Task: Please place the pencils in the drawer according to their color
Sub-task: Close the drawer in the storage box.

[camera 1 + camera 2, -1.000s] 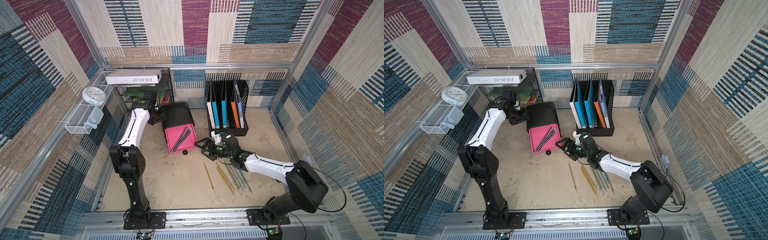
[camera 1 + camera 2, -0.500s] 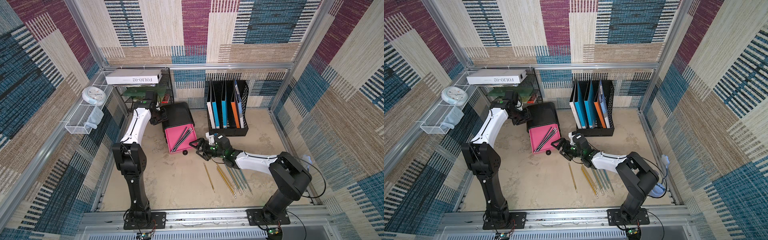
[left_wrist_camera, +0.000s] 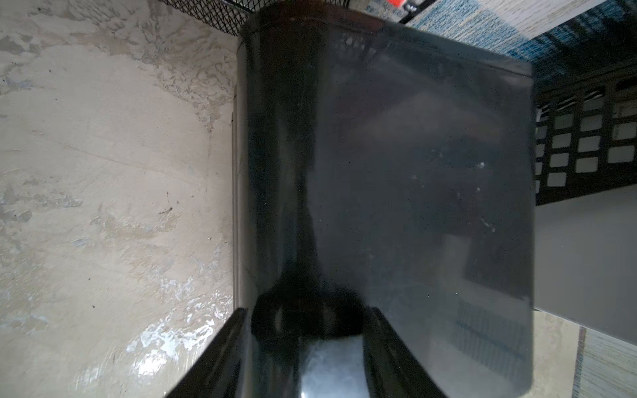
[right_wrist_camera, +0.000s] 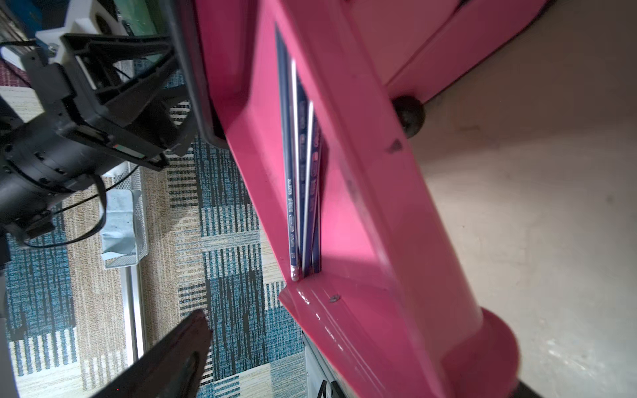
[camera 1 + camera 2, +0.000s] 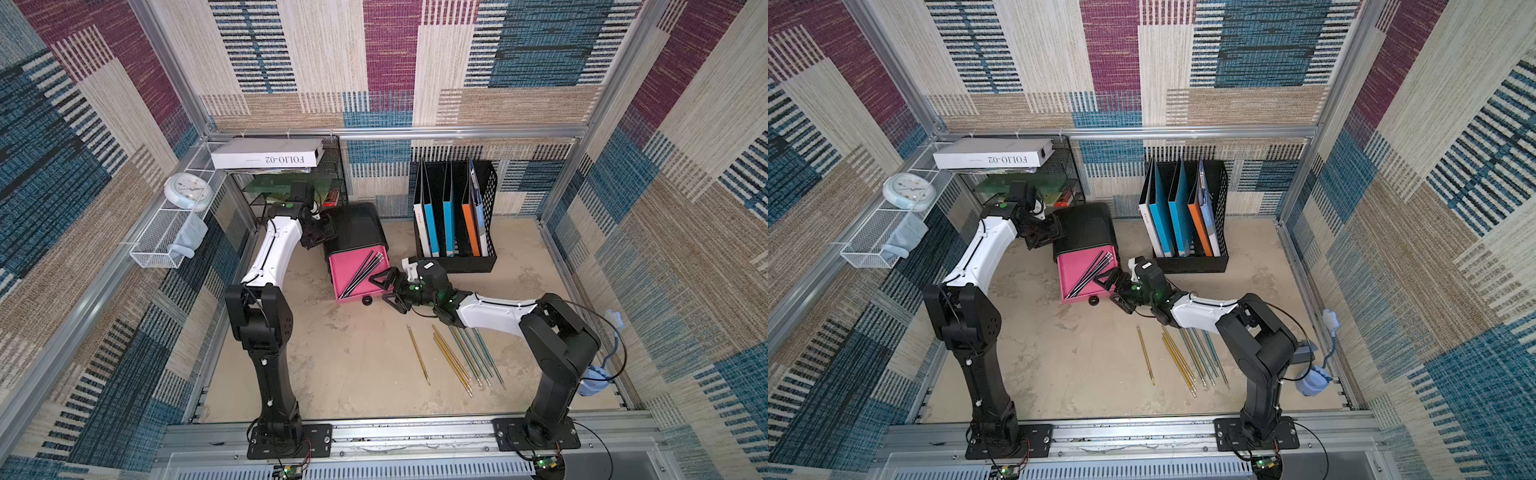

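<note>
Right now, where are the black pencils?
In both top views the black pencils lie diagonally inside the pulled-out pink drawer of the black chest, left of the file holder; the open right end effector is at the drawer's front corner.

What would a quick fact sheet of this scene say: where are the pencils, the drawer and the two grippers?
drawer: pink, pulled out of the black chest
black pencils: lying in the drawer
yellow pencils: on the table
teal pencils: on the table, beside the yellow ones
left gripper: at the chest's side; grip unclear
right gripper: open, at the drawer's front corner, holding nothing
</note>
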You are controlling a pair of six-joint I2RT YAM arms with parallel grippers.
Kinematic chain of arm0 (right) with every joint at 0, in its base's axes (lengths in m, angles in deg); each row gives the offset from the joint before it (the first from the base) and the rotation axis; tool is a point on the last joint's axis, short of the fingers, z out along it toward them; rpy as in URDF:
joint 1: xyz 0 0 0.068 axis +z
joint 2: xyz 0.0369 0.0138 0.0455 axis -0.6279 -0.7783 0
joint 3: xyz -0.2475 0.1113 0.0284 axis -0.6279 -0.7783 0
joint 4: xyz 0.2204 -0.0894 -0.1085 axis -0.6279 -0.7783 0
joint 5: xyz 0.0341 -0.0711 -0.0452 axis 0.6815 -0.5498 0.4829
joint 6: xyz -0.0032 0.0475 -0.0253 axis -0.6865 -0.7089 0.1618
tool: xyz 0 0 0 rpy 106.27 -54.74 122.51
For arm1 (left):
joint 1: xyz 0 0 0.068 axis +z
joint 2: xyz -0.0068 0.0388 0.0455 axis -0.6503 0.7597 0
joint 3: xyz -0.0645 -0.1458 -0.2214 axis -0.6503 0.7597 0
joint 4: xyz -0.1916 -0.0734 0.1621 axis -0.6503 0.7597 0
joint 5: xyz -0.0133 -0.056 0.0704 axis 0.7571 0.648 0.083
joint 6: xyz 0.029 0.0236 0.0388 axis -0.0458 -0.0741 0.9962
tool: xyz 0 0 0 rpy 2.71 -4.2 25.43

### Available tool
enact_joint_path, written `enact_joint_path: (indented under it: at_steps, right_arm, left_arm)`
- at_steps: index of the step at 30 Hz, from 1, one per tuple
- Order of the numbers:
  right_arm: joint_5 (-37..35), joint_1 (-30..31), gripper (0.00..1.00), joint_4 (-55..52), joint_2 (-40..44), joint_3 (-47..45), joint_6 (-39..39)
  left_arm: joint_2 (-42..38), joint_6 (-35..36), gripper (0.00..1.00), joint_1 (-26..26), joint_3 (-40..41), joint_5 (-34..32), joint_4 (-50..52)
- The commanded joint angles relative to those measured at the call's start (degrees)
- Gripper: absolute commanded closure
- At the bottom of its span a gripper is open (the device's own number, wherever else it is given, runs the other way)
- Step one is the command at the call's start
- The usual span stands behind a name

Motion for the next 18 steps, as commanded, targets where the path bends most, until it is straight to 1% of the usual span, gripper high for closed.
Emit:
enact_joint_path:
  at_steps: [1,5,8,18]
  right_arm:
    - [-0.7,-0.1,0.01,1.9,-0.3,2.6,1.0]
    - [-0.7,-0.2,0.01,0.5,-1.3,5.1,1.2]
    - [-0.2,-0.9,0.01,-0.1,-3.6,7.8,1.2]
    - [2.0,-3.2,0.01,-4.1,-13.5,23.6,2.5]
  left_arm:
    - [0.1,0.3,0.45,-0.1,1.4,0.9,4.0]
    - [-0.2,0.3,0.45,-0.1,1.9,1.0,3.7]
    - [-0.3,0.3,0.46,-0.1,2.2,1.3,3.8]
    - [-1.0,-0.2,0.47,-0.2,3.2,1.8,3.3]
